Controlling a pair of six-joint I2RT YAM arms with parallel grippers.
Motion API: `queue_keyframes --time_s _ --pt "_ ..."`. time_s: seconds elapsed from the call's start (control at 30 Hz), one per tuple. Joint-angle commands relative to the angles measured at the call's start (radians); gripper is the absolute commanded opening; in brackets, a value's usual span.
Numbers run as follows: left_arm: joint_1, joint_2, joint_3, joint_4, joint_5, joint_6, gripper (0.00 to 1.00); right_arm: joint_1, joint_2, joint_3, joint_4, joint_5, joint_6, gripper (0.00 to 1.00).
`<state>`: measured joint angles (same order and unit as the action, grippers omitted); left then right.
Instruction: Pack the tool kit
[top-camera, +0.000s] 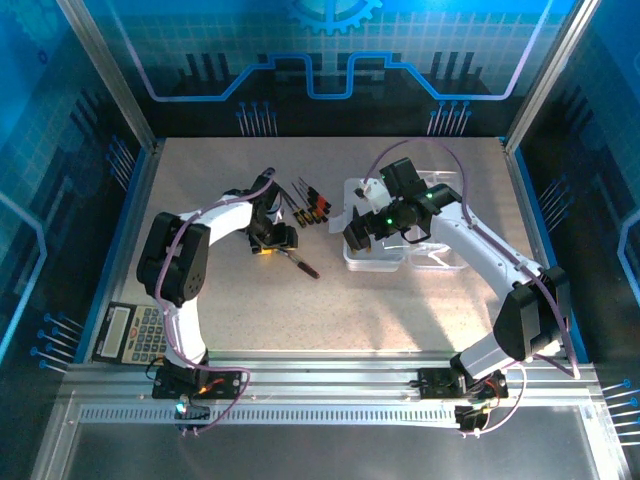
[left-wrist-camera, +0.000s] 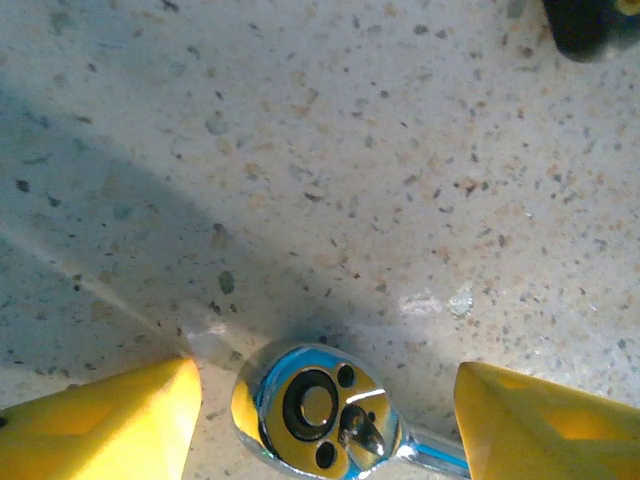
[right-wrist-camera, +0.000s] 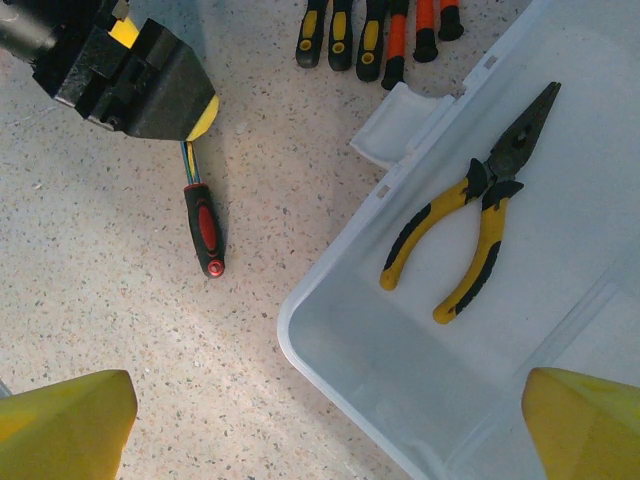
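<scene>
Nearest, by the left arm's base, sits one grey calculator (top-camera: 133, 332), no part of the kit. Further in, the left hand (top-camera: 270, 240) hangs with fingers spread either side of the chrome head of the single ratchet (left-wrist-camera: 318, 405), gripping nothing. The ratchet's red-and-black handle runs across the desk (right-wrist-camera: 120, 300) toward the right and near side. Beyond its tip the right hand (top-camera: 372, 232), wide open, hovers over the one clear case (right-wrist-camera: 400, 380), which holds one pair of pliers (right-wrist-camera: 487, 190). Farthest lie some six screwdrivers (right-wrist-camera: 372, 30).
</scene>
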<state>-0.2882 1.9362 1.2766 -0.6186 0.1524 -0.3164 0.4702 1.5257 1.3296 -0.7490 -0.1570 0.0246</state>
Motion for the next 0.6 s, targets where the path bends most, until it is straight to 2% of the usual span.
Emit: queue_keyframes --time_s 0.0,0.17,0.57 --pt "-0.021 0.006 -0.016 -0.003 0.006 -0.038 0.7 0.004 -0.007 -0.006 -0.001 0.0 -0.015 1.0" --pt "-0.047 0.039 -0.001 -0.024 -0.012 -0.039 0.64 -0.004 -0.021 -0.018 -0.004 0.004 -0.017 1.0" --pt "-0.063 0.08 -0.012 -0.001 -0.03 -0.051 0.29 -0.015 -0.031 -0.03 0.002 -0.009 -0.019 1.0"
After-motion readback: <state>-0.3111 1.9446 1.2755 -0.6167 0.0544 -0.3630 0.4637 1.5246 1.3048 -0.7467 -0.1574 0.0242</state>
